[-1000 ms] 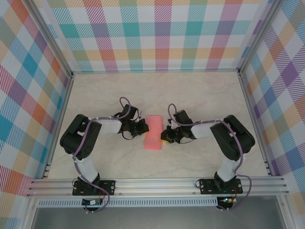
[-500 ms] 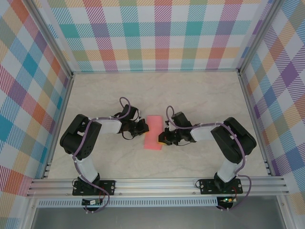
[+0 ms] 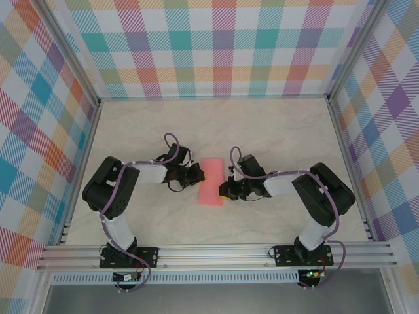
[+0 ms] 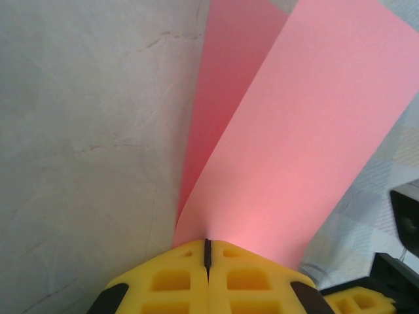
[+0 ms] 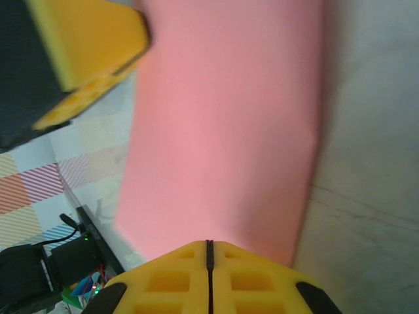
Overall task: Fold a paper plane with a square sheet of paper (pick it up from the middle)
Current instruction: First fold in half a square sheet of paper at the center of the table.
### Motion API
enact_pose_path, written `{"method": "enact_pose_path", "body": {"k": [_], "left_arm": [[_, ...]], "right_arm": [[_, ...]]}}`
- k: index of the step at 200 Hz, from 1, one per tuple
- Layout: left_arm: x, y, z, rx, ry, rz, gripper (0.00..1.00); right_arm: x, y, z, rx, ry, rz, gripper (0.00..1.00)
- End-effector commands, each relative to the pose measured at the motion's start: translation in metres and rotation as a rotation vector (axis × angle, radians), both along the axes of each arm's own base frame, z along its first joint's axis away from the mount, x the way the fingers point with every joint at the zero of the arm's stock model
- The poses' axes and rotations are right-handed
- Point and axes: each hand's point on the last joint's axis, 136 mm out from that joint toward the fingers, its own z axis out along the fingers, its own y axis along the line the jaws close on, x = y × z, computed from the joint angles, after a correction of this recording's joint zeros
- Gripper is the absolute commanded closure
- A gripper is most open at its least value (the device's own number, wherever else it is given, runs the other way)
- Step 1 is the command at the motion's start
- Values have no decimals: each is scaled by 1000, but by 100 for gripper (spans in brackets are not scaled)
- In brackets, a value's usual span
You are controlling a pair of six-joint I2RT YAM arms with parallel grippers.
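Near the middle of the tabletop [image 3: 281, 131], the paper plane [image 3: 211, 181], so far a folded salmon-pink oblong, is being flanked by the left gripper [image 3: 198, 175] at its left edge and the right gripper [image 3: 226, 191] at its near right corner. From the left wrist, two layers are being shown splaying up from a crease nipped between clenched yellow fingers [image 4: 170, 281]. From the right wrist, the fingers [image 5: 255, 282] are being held closed at the paper's edge; whether paper is caught there cannot be told.
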Motion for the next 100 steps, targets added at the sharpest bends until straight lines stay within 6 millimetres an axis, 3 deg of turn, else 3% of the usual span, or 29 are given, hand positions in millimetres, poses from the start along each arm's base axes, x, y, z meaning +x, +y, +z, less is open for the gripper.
{"method": "enact_pose_path", "body": {"k": [1, 29, 67, 100], "left_arm": [[-35, 20, -42, 126, 133, -7, 100], [-35, 20, -42, 126, 132, -6, 100], [-34, 19, -41, 124, 130, -9, 100], [-36, 21, -43, 127, 133, -7, 100]], "right_arm": [[-6, 11, 18, 55, -29, 39, 93], [-17, 10, 1, 12, 1, 48, 93], [-27, -7, -32, -76, 35, 28, 94], [-32, -11, -36, -86, 39, 34, 94]]}}
